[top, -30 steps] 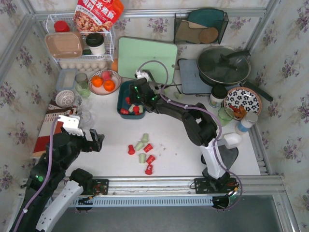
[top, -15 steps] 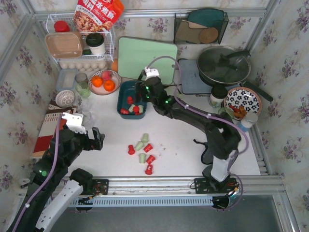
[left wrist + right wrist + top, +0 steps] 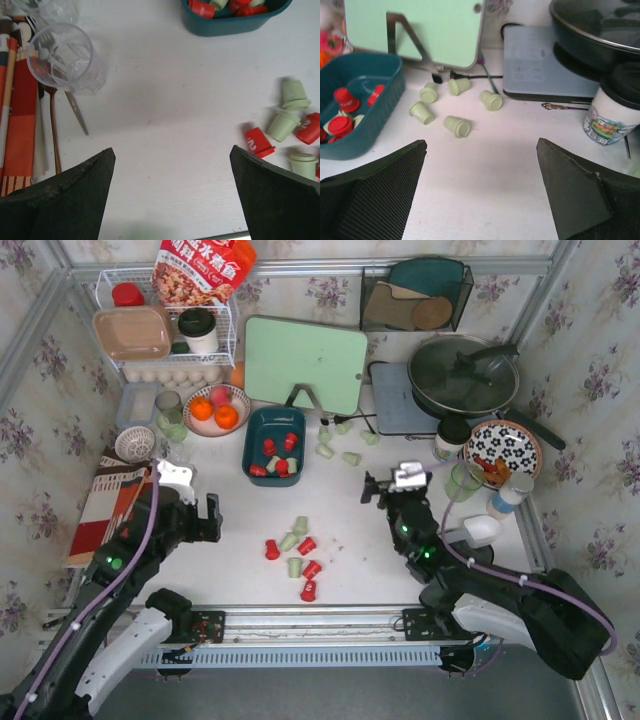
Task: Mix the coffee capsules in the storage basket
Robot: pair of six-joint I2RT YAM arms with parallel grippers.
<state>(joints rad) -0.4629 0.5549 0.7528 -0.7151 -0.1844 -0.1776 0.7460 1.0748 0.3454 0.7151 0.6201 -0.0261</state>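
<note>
Teal plastic forms the storage basket [image 3: 251, 445], which is seen ahead of the right jaws and off to their left, well apart from them. Red and pale green coffee capsules [image 3: 270, 448] are piled inside it. The right jaws are spread wide and released, with nothing held between them, and are held above the white desk [image 3: 350, 530]. Straight ahead of them, framed between the two fingers in the wrist view, five loose green capsules [image 3: 457, 126] are scattered on the desk near the basket's right wall, in front of a pale green cutting board [image 3: 415, 30]. A lidded cup [image 3: 610, 117] is found ahead of the right finger.

The left jaws are likewise held fully apart and empty. A mixed cluster [image 3: 285, 125] of red and green capsules is laid on the desk ahead of their right finger, outside the basket, which is placed farther ahead on the same side. A clear glass [image 3: 65, 57] and some cutlery [image 3: 76, 112] are seen ahead of the left finger, beside a striped cloth [image 3: 20, 115].
</note>
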